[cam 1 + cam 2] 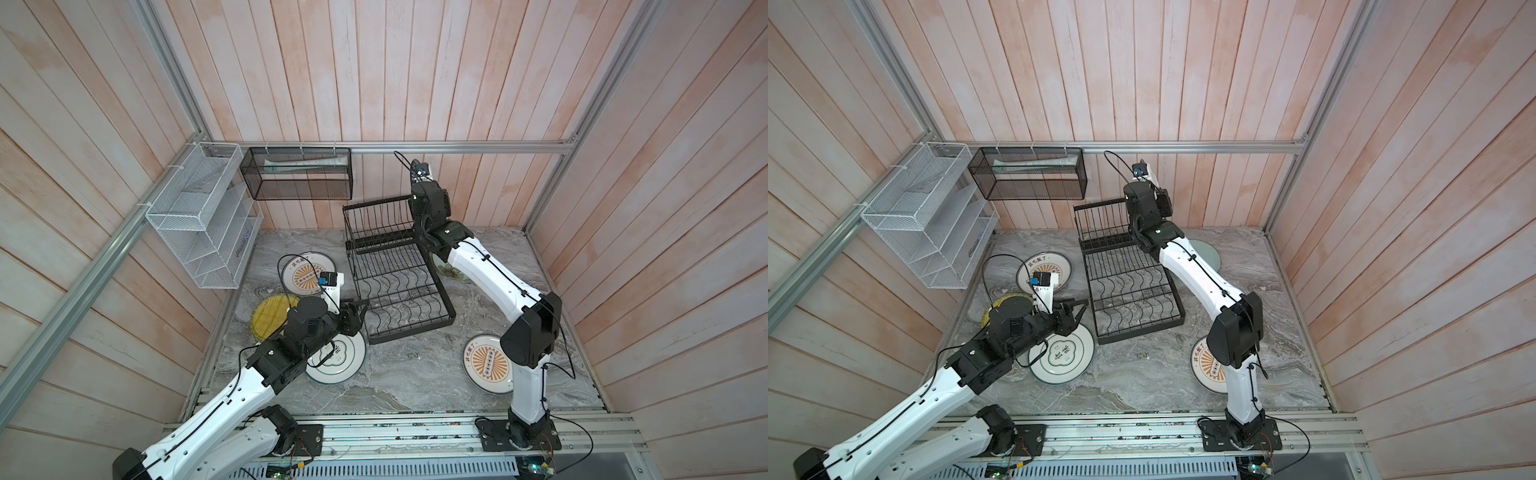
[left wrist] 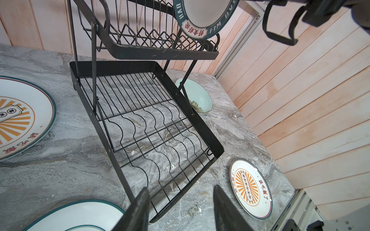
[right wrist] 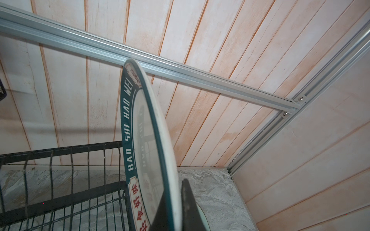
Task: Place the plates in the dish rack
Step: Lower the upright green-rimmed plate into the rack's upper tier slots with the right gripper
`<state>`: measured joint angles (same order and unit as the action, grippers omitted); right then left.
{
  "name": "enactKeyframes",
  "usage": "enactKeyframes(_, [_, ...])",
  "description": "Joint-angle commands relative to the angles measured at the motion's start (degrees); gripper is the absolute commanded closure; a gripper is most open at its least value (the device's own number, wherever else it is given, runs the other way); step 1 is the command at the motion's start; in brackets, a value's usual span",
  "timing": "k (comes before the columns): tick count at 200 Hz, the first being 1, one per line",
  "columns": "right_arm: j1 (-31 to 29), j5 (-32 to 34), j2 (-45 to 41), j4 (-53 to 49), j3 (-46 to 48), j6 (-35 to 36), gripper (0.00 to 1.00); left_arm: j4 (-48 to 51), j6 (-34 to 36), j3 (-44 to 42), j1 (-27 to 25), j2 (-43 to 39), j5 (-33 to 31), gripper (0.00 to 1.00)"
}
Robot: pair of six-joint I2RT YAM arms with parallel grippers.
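Six plates, one dish rack, two grippers. Around the rack, lying flat: yellow plate and a sunburst plate near 9 o'clock, green-ringed plate at 7, second sunburst plate at 4, mint plate at 2. Left gripper spread, empty. Right gripper clamps the lettered plate on edge at the upper basket. Grey marble top, pink plank walls.
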<state>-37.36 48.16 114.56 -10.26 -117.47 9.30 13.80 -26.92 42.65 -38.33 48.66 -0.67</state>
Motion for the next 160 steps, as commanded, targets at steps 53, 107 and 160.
enactKeyframes(53, [-0.17,0.52,-1.31,5.39,2.85,0.89,1.0,0.87,0.94,1.13,-0.26,-0.73,-1.35,0.48])
enactKeyframes(107, [-0.15,0.82,-1.62,5.75,3.65,0.71,1.0,0.94,0.9,1.14,-0.26,-1.0,-1.35,0.48])
enactKeyframes(160, [0.03,-0.44,-1.8,7.52,2.81,4.1,1.0,1.4,0.86,1.13,-0.26,-1.6,-1.53,0.48])
